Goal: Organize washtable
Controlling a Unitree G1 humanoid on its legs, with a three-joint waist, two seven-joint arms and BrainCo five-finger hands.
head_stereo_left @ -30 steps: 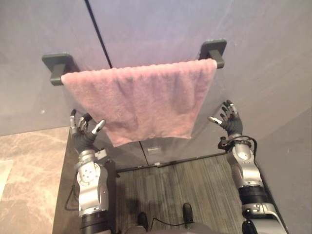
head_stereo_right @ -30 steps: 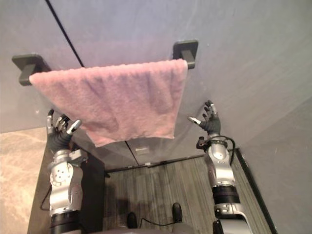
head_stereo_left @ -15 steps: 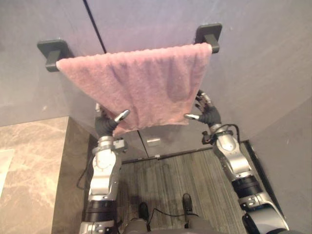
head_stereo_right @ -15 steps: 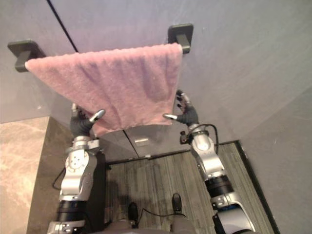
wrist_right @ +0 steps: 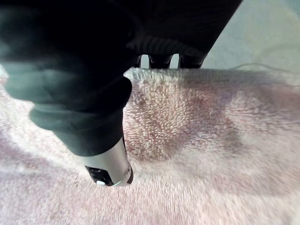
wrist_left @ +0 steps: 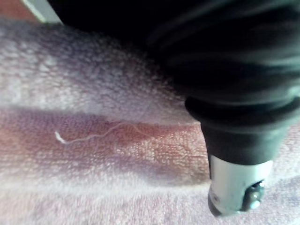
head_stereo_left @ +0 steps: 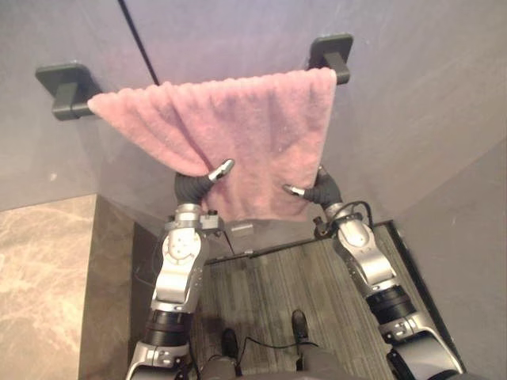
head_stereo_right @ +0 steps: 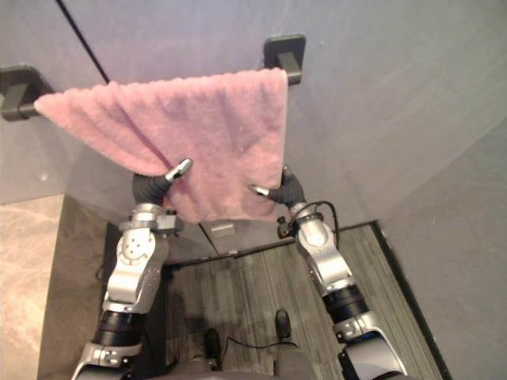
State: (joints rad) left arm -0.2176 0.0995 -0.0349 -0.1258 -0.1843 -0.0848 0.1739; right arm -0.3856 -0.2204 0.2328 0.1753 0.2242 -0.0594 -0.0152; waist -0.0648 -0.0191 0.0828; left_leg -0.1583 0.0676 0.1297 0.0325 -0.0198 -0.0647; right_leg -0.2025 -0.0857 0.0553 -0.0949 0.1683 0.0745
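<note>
- Pink towel [head_stereo_left: 253, 127] hangs over a rail between 2 dark brackets, left bracket [head_stereo_left: 67, 87] and right bracket [head_stereo_left: 331, 51], on the grey wall [head_stereo_left: 420, 103]. It's off the floor and not on the marble surface [head_stereo_left: 40, 277] at lower left.
- It hangs skewed. The left side runs on a slant and looks gathered, while the right edge drops straight. Prob. that's why it needs attn in a tidy-up.
- Left hand [head_stereo_left: 194, 186] is up at the towel's lower left. Its thumb [wrist_left: 234, 187] lies on the front of the pile and the rest of the hand goes behind the cloth. Can't tell if it's clamped or just resting.
- Right hand [head_stereo_left: 323, 192] is at the lower right w/ the same setup: thumb [wrist_right: 110, 164] in front, the rest tucked past the hem. Can't tell whether it's pinching either.
- One hand per side makes sense, since cloth caught at only one corner would swing or slide along the rail. Two holds keep it flat and allow an even pull.
- With thumb in front and palm behind, the cloth sits between them, ready to nip.
- Judgement: early stage, towel not yet squared.
- Risk: an uneven tug could drag it off the rail. A loose thread [wrist_left: 89, 136] in the pile could also snag.
</note>
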